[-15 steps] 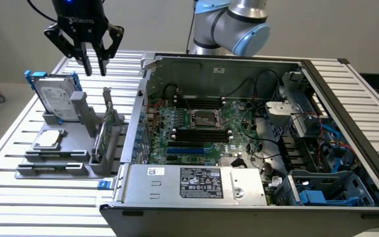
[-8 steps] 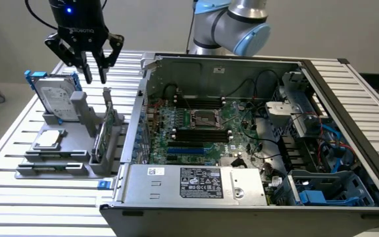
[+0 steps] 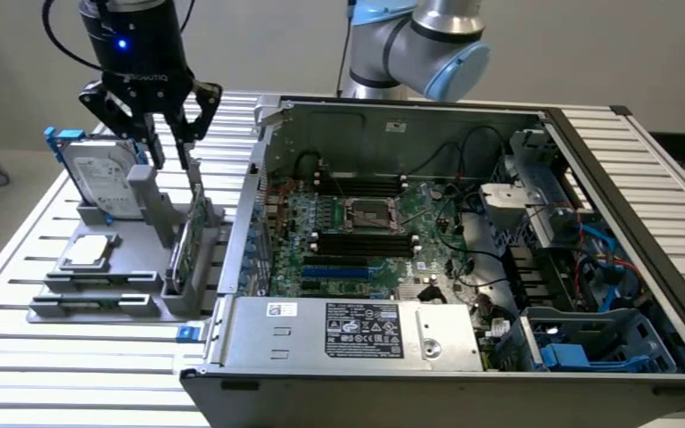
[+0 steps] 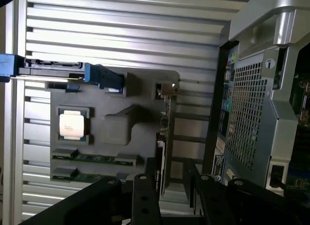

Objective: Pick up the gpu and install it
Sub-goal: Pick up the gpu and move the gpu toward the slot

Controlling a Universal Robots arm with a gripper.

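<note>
Jaws in the exterior view: spread open, empty, hanging just above the gpu, not gripping it. Gpu standing on edge in a slot of the grey holder, on the side nearest the open computer case. On the same holder, a hard drive upright with blue rails and a processor chip lying flat. Holder and case both on the slatted counter.

Wrist view: fingers apart, one to each side of the gpu, the card seen edge-on, silver bracket at its far end.
</note>
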